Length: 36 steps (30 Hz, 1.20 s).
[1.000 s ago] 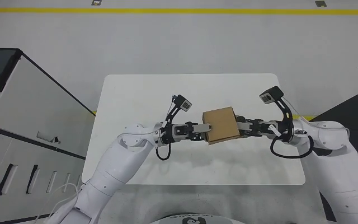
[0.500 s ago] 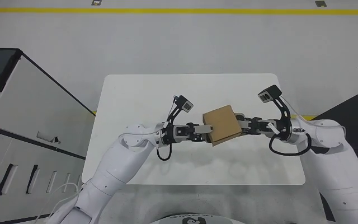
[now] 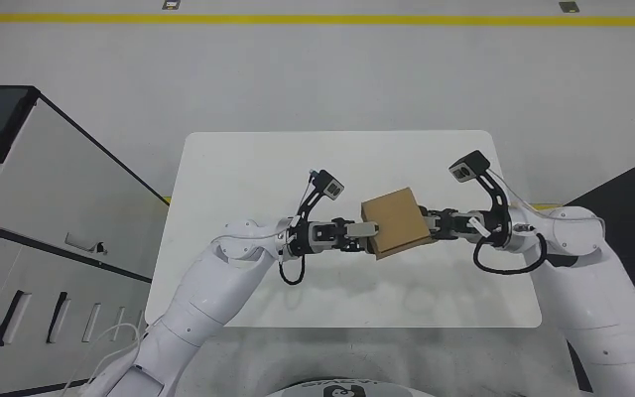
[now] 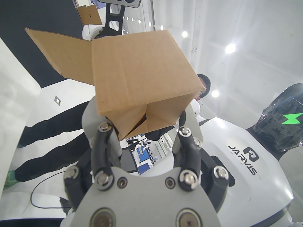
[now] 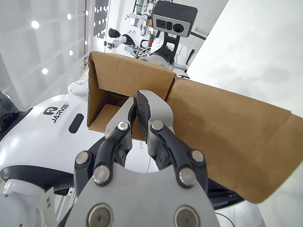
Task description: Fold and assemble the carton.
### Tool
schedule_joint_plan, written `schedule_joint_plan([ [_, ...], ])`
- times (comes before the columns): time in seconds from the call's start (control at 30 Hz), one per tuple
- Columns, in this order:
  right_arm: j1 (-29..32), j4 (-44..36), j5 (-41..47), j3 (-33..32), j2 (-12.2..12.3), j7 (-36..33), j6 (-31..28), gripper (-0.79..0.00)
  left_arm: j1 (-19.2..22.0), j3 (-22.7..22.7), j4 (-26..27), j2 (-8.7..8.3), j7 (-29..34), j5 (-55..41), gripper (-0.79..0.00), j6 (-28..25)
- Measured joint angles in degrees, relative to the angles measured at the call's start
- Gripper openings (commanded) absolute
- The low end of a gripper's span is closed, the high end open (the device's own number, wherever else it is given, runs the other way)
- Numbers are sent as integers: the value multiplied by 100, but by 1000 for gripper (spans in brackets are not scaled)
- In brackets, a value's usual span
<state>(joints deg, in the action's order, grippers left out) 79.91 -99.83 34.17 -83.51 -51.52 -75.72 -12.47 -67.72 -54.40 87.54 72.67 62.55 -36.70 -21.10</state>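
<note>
The carton (image 3: pixel 397 221) is held over the white table (image 3: pixel 248 169), a little to the right of its middle, between the two grippers and turned slightly askew to the table's edges. Its closed brown face is turned upward in the top view.

The left gripper (image 3: pixel 369 230) is set against the carton's left end. In its wrist view the fingers (image 4: pixel 104 131) are spread wide, and the folded end of the carton (image 4: pixel 139 72) sits between them. They press on it. One flap (image 4: pixel 61 55) is seen standing open at the far end.

The right gripper (image 3: pixel 425 223) is placed at the carton's open end. Its fingers (image 5: pixel 142 109) are drawn narrow and shut, their tips against the folded-in flaps, with the loose flap (image 5: pixel 227 138) spread out beside them.

The table has rounded corners and is surrounded by a pale grey floor (image 3: pixel 417 69). A yellow line (image 3: pixel 317 18) is painted across the floor on the far side. A dark-edged panel (image 3: pixel 60 198) stands at the robot's left.

Round ceiling lights (image 4: pixel 230 48) are seen overhead. White shelving (image 5: pixel 35 55) lines one wall, and another robot (image 5: pixel 119 38) is seen far off.
</note>
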Motion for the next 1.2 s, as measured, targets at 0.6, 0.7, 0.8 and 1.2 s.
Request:
schedule_joint_plan([
  [0.6, 83, -123, -12, 8, 20, -129, 42, -785, -29, 5, 36, -1, 2, 23, -785, -16],
  [0.7, 78, -126, -24, 15, 22, -143, 43, -785, -38, 4, 47, -2, 6, 32, -785, -9],
  [0.8, 92, -119, -38, -47, 31, -115, 36, -785, -58, -16, 75, -9, -1, 49, -785, -4],
  [1.2, 396, -182, 73, -585, 85, 32, -84, -699, -129, -92, 171, -36, 5, 63, -785, 9],
])
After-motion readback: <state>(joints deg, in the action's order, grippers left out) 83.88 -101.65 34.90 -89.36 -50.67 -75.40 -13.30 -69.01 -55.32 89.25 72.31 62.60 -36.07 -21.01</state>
